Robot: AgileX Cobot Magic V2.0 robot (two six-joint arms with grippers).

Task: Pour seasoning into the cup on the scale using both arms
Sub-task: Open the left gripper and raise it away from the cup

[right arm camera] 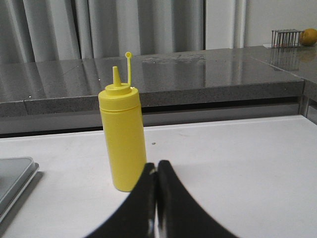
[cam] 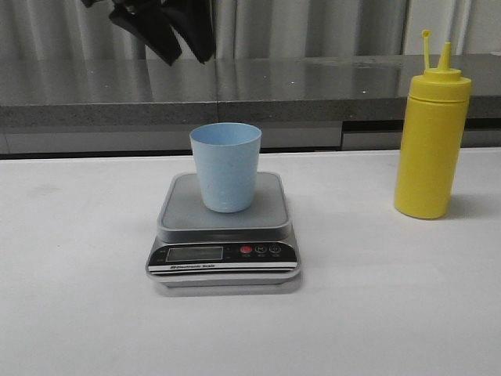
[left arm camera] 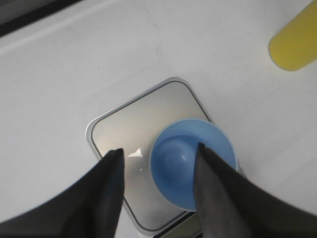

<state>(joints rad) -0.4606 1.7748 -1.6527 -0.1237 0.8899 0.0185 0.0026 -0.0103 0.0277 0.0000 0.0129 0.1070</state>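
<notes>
Your pale blue cup (cam: pixel 225 166) stands upright on the silver platform of the scale (cam: pixel 224 229), set near the middle of the platform, and the scale sits in the middle of the white table (cam: pixel 70 313). From the left wrist view you look straight down into the cup (left arm camera: pixel 190 167). Your left gripper (left arm camera: pixel 159 156) hangs high above it with its fingers (left arm camera: pixel 110 186) about half open, one over the bare platform and the other over the cup's rim, holding nothing. The yellow seasoning bottle (cam: pixel 431 133) stands upright well to the right of the scale, its tethered cap stalk pointing up beside the nozzle. Your right gripper (right arm camera: pixel 157 171) is well back from the bottle (right arm camera: pixel 123 139), fingers pressed together and empty
</notes>
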